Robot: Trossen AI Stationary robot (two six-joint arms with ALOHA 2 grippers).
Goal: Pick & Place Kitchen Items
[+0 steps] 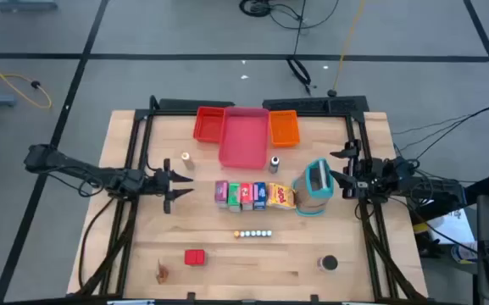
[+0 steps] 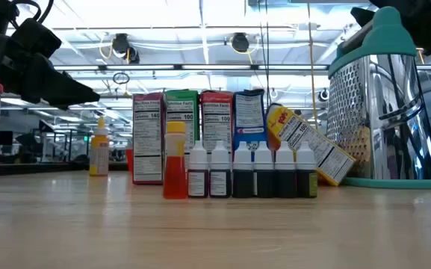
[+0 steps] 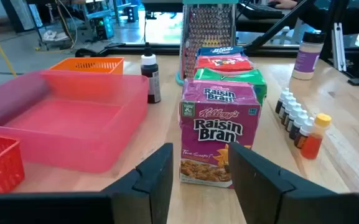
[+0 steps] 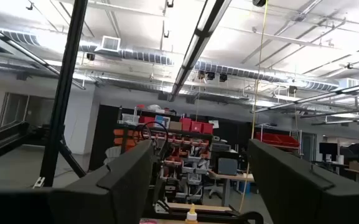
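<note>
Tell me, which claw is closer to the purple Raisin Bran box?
Left. The left claw sits open just beside the purple Raisin Bran box, facing it. The right claw waits open past the grater, at the row's far end.

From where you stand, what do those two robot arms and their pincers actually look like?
Both arms are slim, jointed and matte black. The left gripper ends in two flat, dark fingers with tapered, wedge-shaped tips. The right gripper has the same kind of dark two-finger pincer, with black cables trailing behind its arm off the table's edge. I can't make out any markings.
</note>
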